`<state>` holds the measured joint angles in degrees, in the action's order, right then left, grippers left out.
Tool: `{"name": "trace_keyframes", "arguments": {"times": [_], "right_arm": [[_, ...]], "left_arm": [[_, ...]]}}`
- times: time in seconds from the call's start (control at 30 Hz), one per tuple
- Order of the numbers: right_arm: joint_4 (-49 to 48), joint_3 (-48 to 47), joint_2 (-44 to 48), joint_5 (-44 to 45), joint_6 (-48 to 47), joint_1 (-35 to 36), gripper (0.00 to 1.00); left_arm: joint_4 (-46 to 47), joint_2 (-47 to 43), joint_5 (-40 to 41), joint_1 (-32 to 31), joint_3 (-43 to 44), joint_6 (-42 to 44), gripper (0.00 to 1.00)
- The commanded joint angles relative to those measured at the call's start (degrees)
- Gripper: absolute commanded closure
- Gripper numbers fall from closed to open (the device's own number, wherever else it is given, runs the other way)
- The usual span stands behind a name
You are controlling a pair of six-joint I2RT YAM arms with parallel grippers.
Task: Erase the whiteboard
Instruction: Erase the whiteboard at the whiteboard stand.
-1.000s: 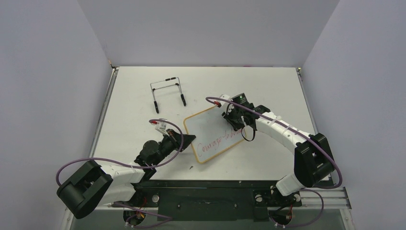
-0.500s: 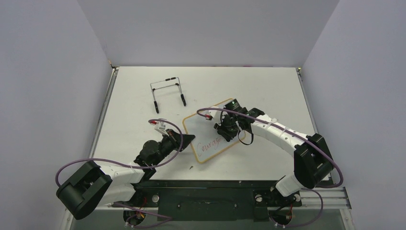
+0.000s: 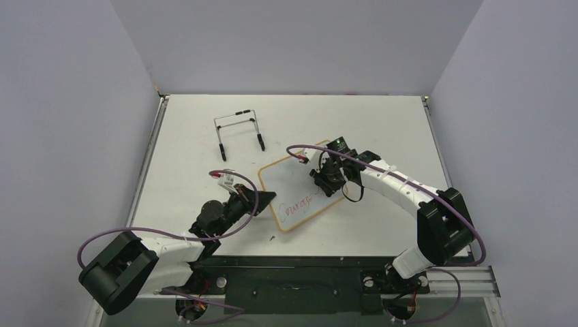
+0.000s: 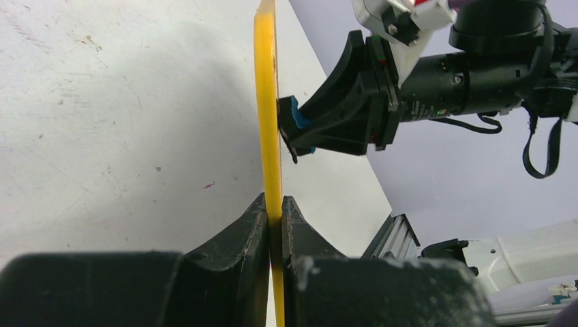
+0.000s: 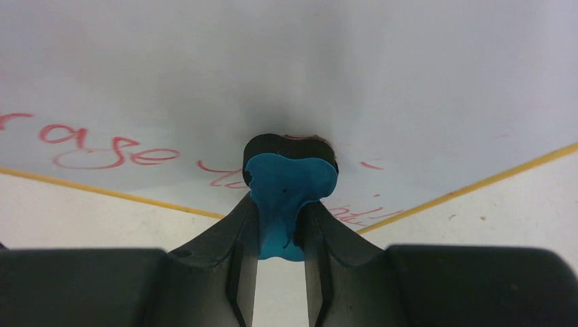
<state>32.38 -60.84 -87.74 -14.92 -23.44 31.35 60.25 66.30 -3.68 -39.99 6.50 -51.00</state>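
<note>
White table (image 3: 395, 129), grey walls. Nearest: left gripper (image 4: 274, 208) clamped on whiteboard (image 3: 290, 182) frame edge, board mid-table. Right gripper (image 3: 326, 180) pinching blue eraser (image 5: 286, 191), pressed on red writing. Easel (image 3: 238, 129) beyond, well apart. Risk: hard wipe twists board out of thin edge grip, or eraser slips from pinch.

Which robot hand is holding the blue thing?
The right gripper: the blue eraser is clamped in it, pressed against the whiteboard by the red writing. The left gripper only pinches the board's yellow edge.
</note>
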Motion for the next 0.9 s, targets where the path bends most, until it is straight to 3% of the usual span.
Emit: {"name": "trace_keyframes", "arguments": {"times": [0.0,0.27,0.67,0.87], "right_arm": [[0.21,-0.04,0.94,-4.85,-1.03,2.01,1.0],[-5.94,1.34,1.21,3.95,6.41,-6.55,1.0],[-0.02,0.02,3.33,-12.11,0.26,3.08,1.0],[-5.89,0.8,1.6,-3.4,8.4,-5.92,1.0]], "left_arm": [[8.02,-2.24,-2.15,1.08,-0.38,-0.11,1.0],[8.16,-2.78,-3.15,2.36,-0.79,-0.39,1.0],[9.31,-1.91,-3.45,2.55,-1.11,-1.01,1.0],[8.94,-1.25,-3.75,2.61,-0.4,-0.9,1.0]]}}
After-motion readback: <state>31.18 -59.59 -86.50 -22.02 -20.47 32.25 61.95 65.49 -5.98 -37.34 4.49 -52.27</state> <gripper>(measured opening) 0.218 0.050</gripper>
